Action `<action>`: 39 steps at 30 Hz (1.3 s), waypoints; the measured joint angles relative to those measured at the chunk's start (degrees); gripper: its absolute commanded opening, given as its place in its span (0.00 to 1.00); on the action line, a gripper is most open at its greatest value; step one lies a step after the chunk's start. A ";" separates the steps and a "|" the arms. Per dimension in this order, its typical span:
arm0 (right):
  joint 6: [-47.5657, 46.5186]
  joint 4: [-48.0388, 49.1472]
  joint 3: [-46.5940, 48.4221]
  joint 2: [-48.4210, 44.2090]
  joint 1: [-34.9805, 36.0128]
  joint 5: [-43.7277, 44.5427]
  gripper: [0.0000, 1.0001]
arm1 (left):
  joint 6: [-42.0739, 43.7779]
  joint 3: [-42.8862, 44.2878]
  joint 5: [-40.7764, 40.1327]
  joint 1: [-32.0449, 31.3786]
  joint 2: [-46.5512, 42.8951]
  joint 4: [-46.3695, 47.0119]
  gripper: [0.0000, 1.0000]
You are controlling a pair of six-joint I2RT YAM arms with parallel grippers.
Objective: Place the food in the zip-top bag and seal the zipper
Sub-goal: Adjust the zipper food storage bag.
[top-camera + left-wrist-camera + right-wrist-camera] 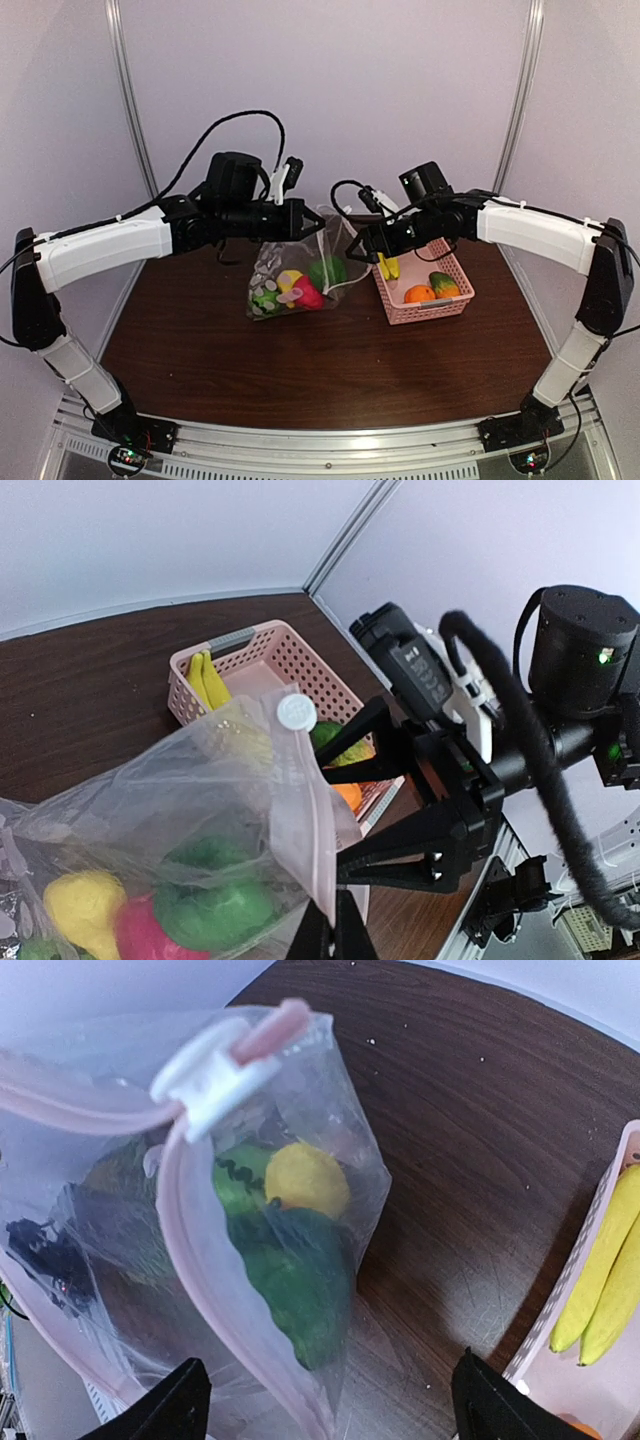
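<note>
The clear zip-top bag [283, 258] hangs above the table, with green [326, 270], red-pink [309, 296] and yellow pieces inside. My left gripper [305, 222] is shut on the bag's mouth edge; this shows in the left wrist view [332, 932]. The zipper's white slider [213, 1067] sits at the end of the pink strip. My right gripper [372, 245] is open and empty, its jaws set wide on either side of the bag's strip [330, 1410]. A yellow banana bunch [388, 267], an orange [419, 293] and an orange-green piece [446, 285] lie in the pink basket [430, 311].
The pink basket stands right of the bag, near the right arm. The brown table [300, 370] runs to a metal rail at the near edge. White walls and poles close in the back and sides.
</note>
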 measured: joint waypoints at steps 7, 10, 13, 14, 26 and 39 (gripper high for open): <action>0.42 0.59 -4.09 -2.14 0.02 0.87 0.28 | -0.39 0.00 0.04 0.00 -0.02 0.37 0.00; 0.48 0.39 -3.02 -1.70 0.02 1.42 0.00 | -0.39 0.00 0.02 0.00 -0.02 0.35 0.00; 0.26 -2.32 1.73 0.00 0.02 1.27 0.00 | -0.39 0.09 -0.26 0.00 -0.04 0.20 0.00; 0.20 -3.78 4.42 0.81 0.02 0.83 0.00 | -0.04 0.48 -0.46 0.00 -0.04 -0.55 0.00; -4.52 -5.35 21.24 2.12 0.17 -6.32 0.00 | 4.83 6.01 -5.49 3.76 -1.07 -8.33 0.00; -8.50 -8.28 22.40 4.22 -0.42 -6.32 0.58 | 3.30 4.09 -7.85 3.39 -6.84 -7.85 0.00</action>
